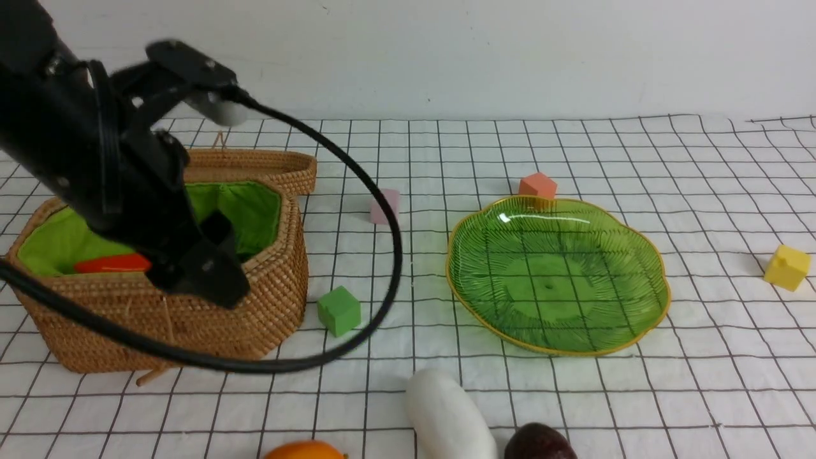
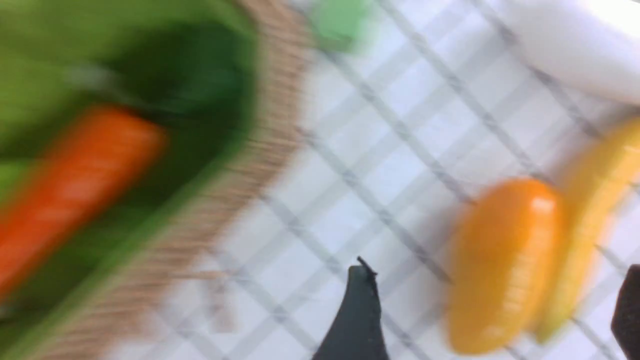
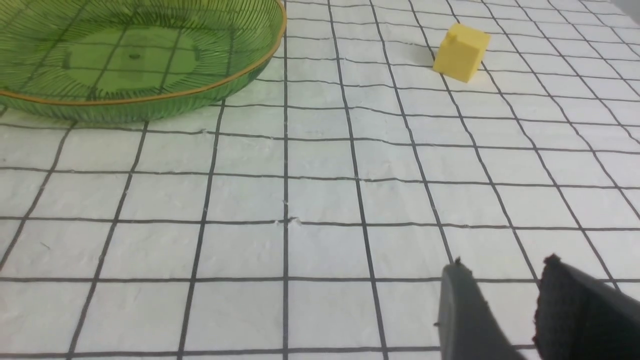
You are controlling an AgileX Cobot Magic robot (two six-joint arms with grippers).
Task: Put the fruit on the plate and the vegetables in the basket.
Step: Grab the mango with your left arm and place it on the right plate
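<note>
The carrot (image 1: 111, 262) lies inside the green-lined wicker basket (image 1: 191, 319) at the left. My left gripper (image 1: 210, 261) hangs over the basket's near rim, open and empty. The blurred left wrist view shows the carrot (image 2: 75, 185) in the basket (image 2: 225, 190), the open left gripper (image 2: 492, 305), and the mango (image 2: 505, 260) and banana (image 2: 595, 210) on the cloth. The green plate (image 1: 554, 280) sits empty at centre right. A white radish (image 1: 446, 414), a dark round fruit (image 1: 539, 443) and the mango (image 1: 306, 451) lie at the front edge. My right gripper (image 3: 505, 262) hovers low over bare cloth near the plate (image 3: 135, 60), fingers slightly apart, holding nothing.
The flat wicker lid (image 1: 255, 166) lies behind the basket. Small cubes are scattered about: green (image 1: 339, 310) beside the basket, pink (image 1: 384, 205), orange (image 1: 537, 186) behind the plate, yellow (image 1: 787, 268) at the far right. The left arm's black cable (image 1: 382, 268) loops over the cloth.
</note>
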